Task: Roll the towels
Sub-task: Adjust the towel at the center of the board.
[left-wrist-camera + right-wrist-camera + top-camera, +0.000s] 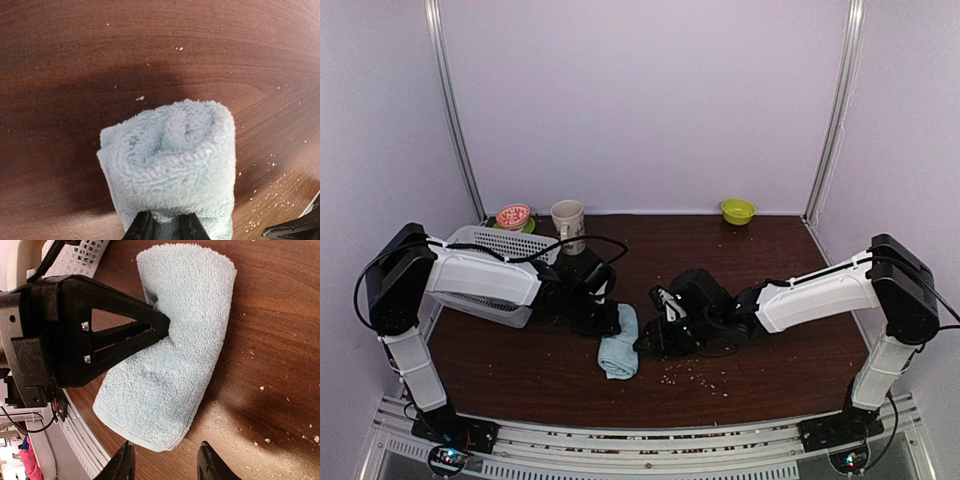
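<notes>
Blue towel (618, 348) lies rolled on the table (780, 260), close to the near edge and a little left of its middle, with the basket (505, 243) well apart at the left edge. The left end effector (164, 227) is clenched on the roll, its tips sunk into the pile where the outer layer wraps round. The right end effector (166, 460) is released: its fingers stand apart, either side of one end of the roll, and do not seem to press the cloth.

The roll looks formed, so the step in hand is probably to settle it and let go without it springing open. To do that well, the left pinch should hold the outer layer down while the right moves in to the roll and closes on it. Whether the free edge is tucked under cannot be told; if it is not, a slight turn to bring it against the table would help. Then the left should open slowly and lift straight up, not drag sideways, since soft pile clings and one snagged tip could unwind a layer
</notes>
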Motion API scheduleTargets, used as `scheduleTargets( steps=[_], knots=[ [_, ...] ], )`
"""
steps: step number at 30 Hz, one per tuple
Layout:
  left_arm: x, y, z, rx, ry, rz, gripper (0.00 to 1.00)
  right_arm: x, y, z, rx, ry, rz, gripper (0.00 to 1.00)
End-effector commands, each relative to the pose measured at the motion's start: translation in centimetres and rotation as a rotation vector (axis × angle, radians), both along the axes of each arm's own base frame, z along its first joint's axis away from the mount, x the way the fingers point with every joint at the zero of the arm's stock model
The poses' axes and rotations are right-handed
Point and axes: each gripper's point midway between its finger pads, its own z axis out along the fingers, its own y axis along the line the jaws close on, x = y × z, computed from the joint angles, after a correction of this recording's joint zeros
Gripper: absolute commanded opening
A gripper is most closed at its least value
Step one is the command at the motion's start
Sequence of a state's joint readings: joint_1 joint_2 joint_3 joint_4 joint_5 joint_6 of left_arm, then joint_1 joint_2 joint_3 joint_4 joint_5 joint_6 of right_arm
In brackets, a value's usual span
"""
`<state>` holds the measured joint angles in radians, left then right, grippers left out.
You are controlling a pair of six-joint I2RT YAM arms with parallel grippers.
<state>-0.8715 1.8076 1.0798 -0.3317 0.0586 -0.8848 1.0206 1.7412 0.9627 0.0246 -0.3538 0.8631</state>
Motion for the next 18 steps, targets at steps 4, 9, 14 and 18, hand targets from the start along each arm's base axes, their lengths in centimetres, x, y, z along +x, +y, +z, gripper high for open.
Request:
scheduleTargets(
  steps=[4,9,14,18],
  knots=[
    [-3.0,5.0,-5.3,0.171,0.105,0.034,0.16,0.1,2.8,1.4,0.027,-0.027,0.057,0.36],
    [-3.3,5.2,-5.6,0.160,0.108,0.036,0.10,-0.4,5.1,1.0,0.061,-0.002,0.089,0.30],
    [-3.7,5.6,-5.4,0.157,0.105,0.040,0.03,-0.5,5.7,-1.6,0.032,0.052,0.087,0.27],
    [-3.9,5.7,-4.5,0.132,0.094,0.040,0.03,-0.9,5.0,-4.4,-0.036,0.099,0.083,0.25]
  ],
)
